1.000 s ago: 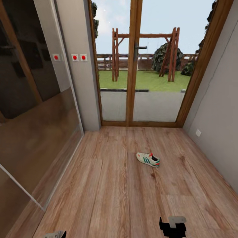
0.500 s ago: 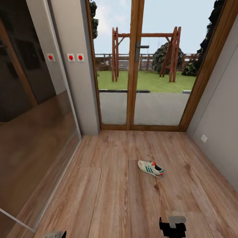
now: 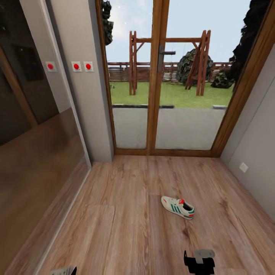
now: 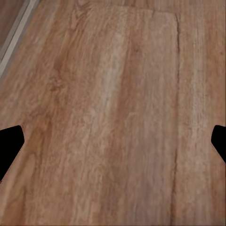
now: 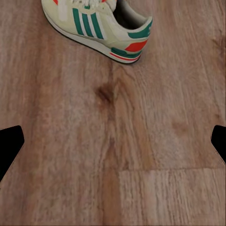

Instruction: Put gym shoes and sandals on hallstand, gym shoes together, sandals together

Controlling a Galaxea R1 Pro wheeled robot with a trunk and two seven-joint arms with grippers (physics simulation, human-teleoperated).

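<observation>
Head view: 1 gym shoe (image 3: 177, 207) on floor (image 3: 114, 229) ahead of right claw (image 3: 199, 262), spread wide, empty

Gym shoe (image 3: 177, 207): white, teal-green stripes, red-orange heel. Corridor floor (image 3: 126, 229): light brown, grained planks. Door frame (image 3: 156, 76), 12 o'clock: warm brown.

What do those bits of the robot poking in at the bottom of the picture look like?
The right tool is a chunky black block with a pale grey plate on top. The left tool shows a pale grey piece beside black. Its black fingertips are blunt and angular.
</observation>
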